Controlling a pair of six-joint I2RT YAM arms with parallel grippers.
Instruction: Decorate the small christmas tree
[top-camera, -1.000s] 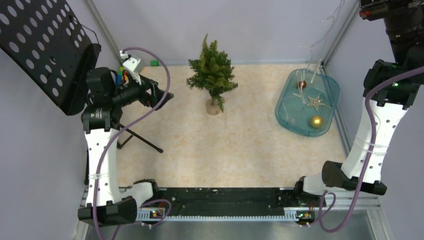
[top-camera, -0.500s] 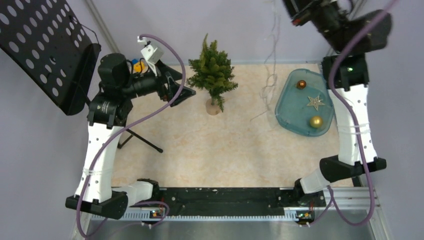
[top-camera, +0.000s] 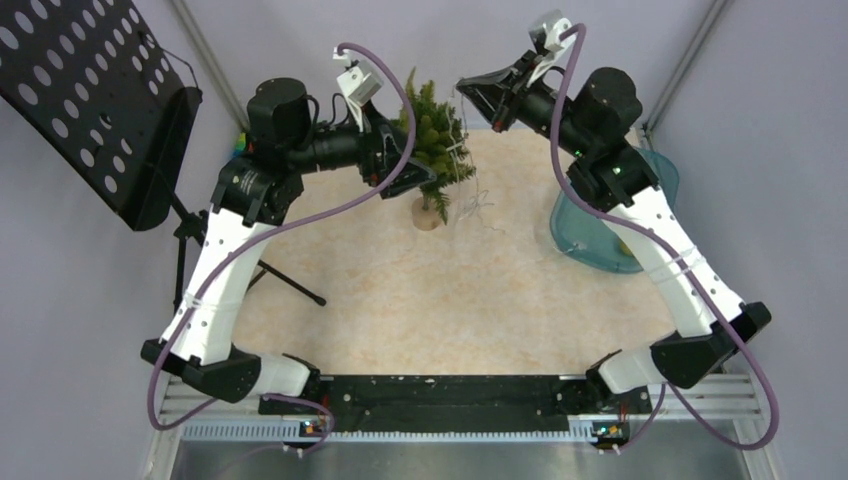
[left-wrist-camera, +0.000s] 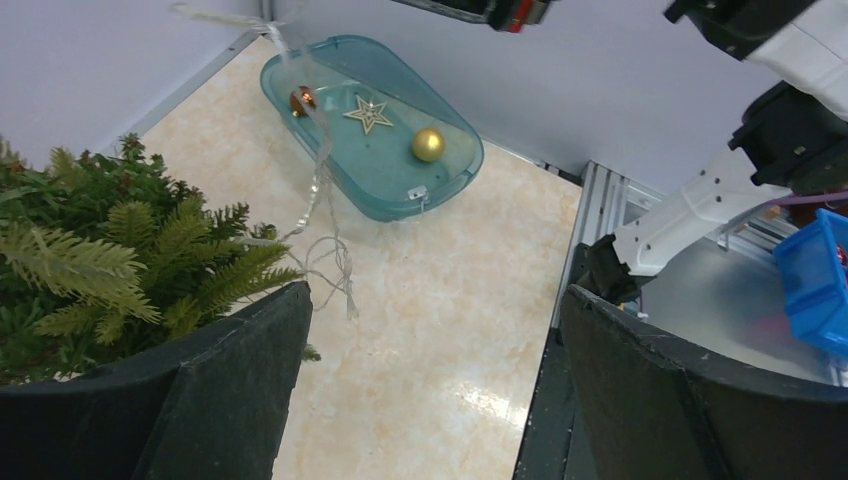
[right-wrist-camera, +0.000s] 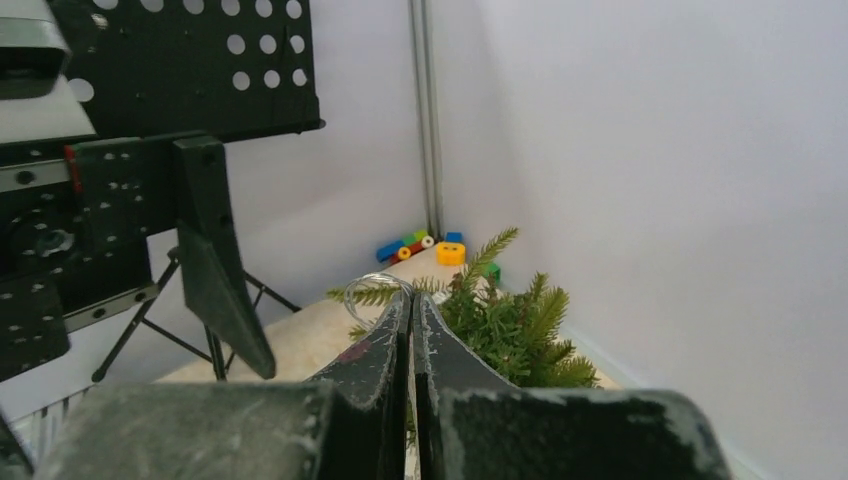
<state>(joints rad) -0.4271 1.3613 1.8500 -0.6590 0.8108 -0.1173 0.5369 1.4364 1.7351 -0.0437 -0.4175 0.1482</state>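
Observation:
The small christmas tree (top-camera: 432, 135) stands at the back middle of the table on its round pale base (top-camera: 428, 216). My right gripper (top-camera: 468, 88) is high up just right of the treetop, shut on a thin clear string of lights (top-camera: 472, 205) that hangs down beside the tree. In the right wrist view the closed gripper (right-wrist-camera: 410, 305) pinches a wire loop (right-wrist-camera: 372, 288) in front of the tree (right-wrist-camera: 515, 320). My left gripper (top-camera: 412, 160) is open and empty against the tree's left side. In the left wrist view the branches (left-wrist-camera: 100, 260) lie by its left finger (left-wrist-camera: 230, 390) and the string (left-wrist-camera: 320, 190) dangles ahead.
A teal tray (left-wrist-camera: 440, 185) at the right holds a star (left-wrist-camera: 368, 113), a gold ball (left-wrist-camera: 428, 144) and a reddish ball (left-wrist-camera: 301, 99); in the top view the tray (top-camera: 572, 230) sits partly under my right arm. A black perforated stand (top-camera: 90, 90) is at the far left. Toy blocks (right-wrist-camera: 420, 243) lie in the back left corner.
Both arms swung in toward the tree. The right gripper carried the light string from above the tray to beside the treetop. The left gripper moved right, up against the branches.

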